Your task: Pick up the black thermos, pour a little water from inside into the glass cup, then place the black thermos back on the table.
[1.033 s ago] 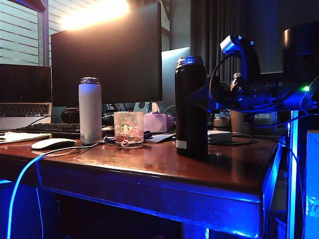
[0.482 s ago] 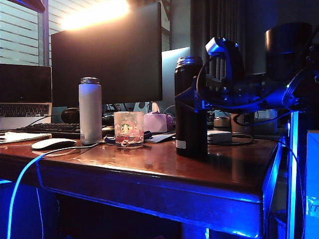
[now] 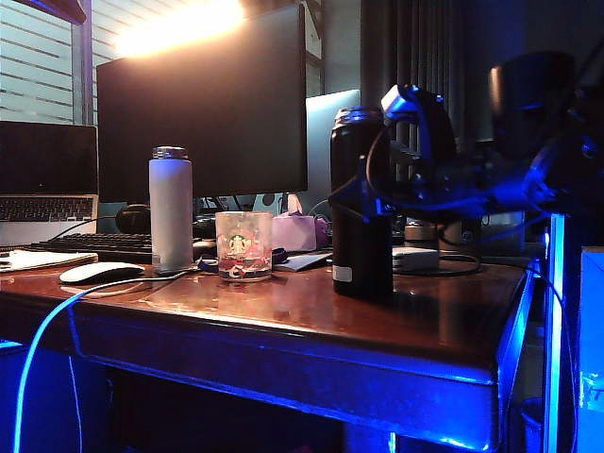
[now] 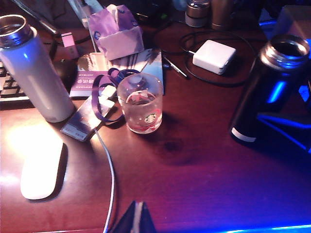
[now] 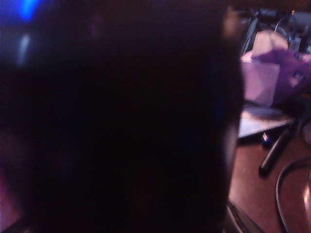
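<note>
The black thermos (image 3: 360,241) stands upright and uncapped on the table (image 3: 311,311), right of the glass cup (image 3: 243,245). My right gripper (image 3: 357,194) is open at the thermos's mid-height, one finger crossing its front. In the left wrist view the thermos (image 4: 265,92) has blue-lit fingers (image 4: 286,121) on either side of its lower body, and the cup (image 4: 141,104) is apart from it. The thermos's dark wall (image 5: 121,121) fills the right wrist view and hides the jaws. My left gripper (image 4: 138,219) is shut and empty over the table's front edge.
A white flask (image 3: 171,208) and a white mouse (image 3: 99,272) sit left of the cup. Behind are a monitor (image 3: 203,104), a keyboard (image 3: 85,245), a purple tissue pack (image 4: 119,31), a white charger (image 4: 214,56) with cable, and a lanyard card (image 4: 80,126).
My right gripper has moved left up to the black thermos and now has a finger across its front. The thermos, the cup and the left arm have not moved.
</note>
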`<state>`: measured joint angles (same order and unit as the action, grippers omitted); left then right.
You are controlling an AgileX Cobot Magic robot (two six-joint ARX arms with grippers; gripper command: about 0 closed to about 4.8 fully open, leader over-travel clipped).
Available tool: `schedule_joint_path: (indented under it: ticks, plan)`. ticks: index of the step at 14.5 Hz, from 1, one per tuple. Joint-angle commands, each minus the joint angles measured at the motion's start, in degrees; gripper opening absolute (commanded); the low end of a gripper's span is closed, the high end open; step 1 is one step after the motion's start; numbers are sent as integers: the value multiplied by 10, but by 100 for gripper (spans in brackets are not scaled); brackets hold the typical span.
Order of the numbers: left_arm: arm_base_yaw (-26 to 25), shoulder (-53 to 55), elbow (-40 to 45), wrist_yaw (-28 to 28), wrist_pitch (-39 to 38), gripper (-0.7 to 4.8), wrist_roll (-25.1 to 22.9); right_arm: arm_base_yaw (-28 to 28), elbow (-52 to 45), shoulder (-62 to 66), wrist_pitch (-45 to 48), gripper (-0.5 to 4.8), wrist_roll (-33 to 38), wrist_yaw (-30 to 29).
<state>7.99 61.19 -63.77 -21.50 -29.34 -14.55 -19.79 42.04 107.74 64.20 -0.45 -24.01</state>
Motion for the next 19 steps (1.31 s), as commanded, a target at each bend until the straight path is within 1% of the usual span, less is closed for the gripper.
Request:
schedule_joint_path:
  ticks: [1, 2, 5, 6, 7, 8, 17, 18, 19]
  plan:
    - [0, -1, -3, -2, 7, -5, 0, -3, 15, 0, -9, 479, -1, 3]
    - [0, -1, -3, -2, 6, -5, 0, -3, 15, 2, -10, 479, -9, 14]
    - [0, -1, -3, -2, 6, -5, 0, -3, 19, 12, -10, 474, -12, 19]
    - [0, -1, -3, -2, 6, -5, 0, -3, 23, 13, -12, 397, -12, 21]
    - [0, -1, -3, -2, 6, -5, 0, -3, 28, 14, -12, 304, -12, 20]
    - [0, -1, -3, -2, 6, -5, 0, -3, 33, 14, -13, 244, -12, 20]
    - [0, -1, -3, -2, -2, -5, 0, -6, 36, 14, -5, 241, -13, 25]
    - [0, -1, -3, -2, -2, -5, 0, -7, 36, 14, 3, 241, -12, 29]
    - [0, -1, -3, -2, -2, -5, 0, -10, 36, 14, 4, 241, -12, 51]
